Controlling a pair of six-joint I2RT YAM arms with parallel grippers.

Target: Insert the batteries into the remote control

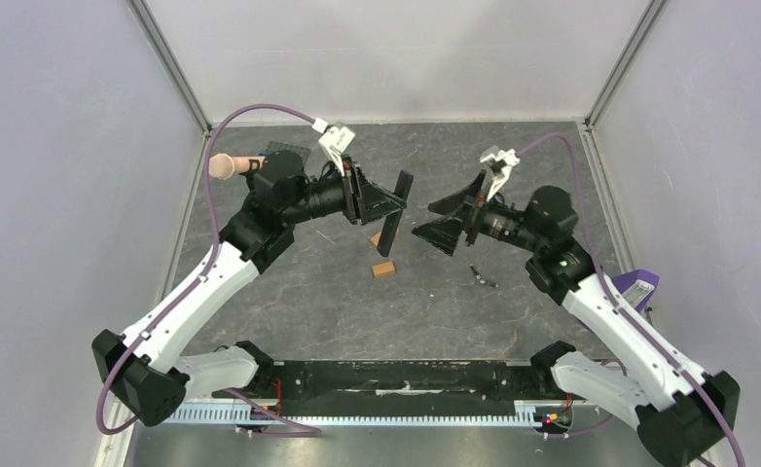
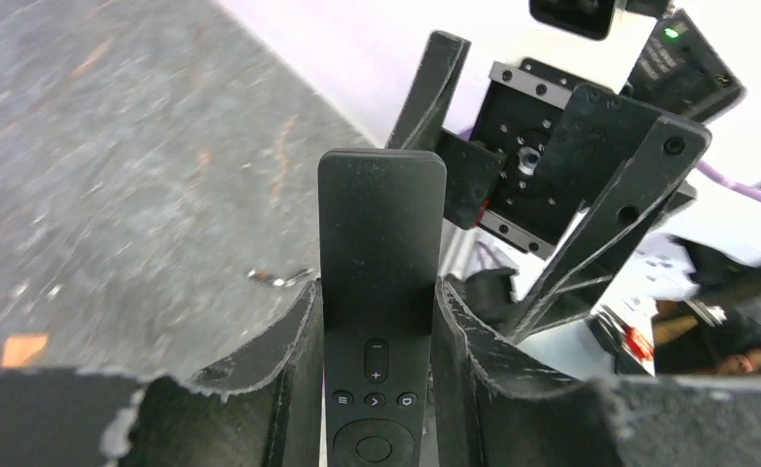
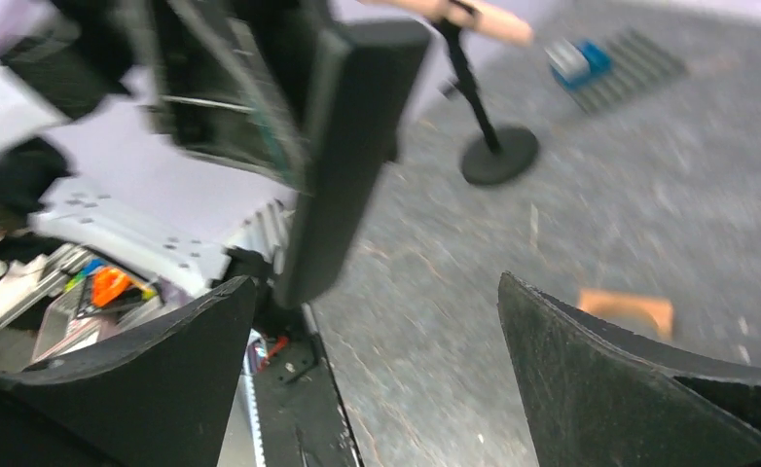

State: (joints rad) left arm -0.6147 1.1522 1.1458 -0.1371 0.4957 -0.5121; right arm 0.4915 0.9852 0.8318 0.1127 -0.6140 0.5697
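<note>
The left pincer (image 2: 377,292) grips the slim black plastic remote control (image 2: 381,214) aloft; the right pincer (image 1: 422,220) gapes wide, empty. The loading itself looks barely begun, I'd say.

Signs are coming through on the remote control (image 2: 381,253) in the left wrist view. The rocker button (image 2: 376,360) is showing a minus over a plus. Just below, the row of three small buttons (image 2: 375,399) is giving three stacked lines, an arrowhead pointing right, and a D-like outline. In the top view, the left white tag (image 1: 336,136) and the right white tag (image 1: 498,159) are carrying print too small to read. The red sticker (image 2: 637,341) is blurring out, illegible.
</note>
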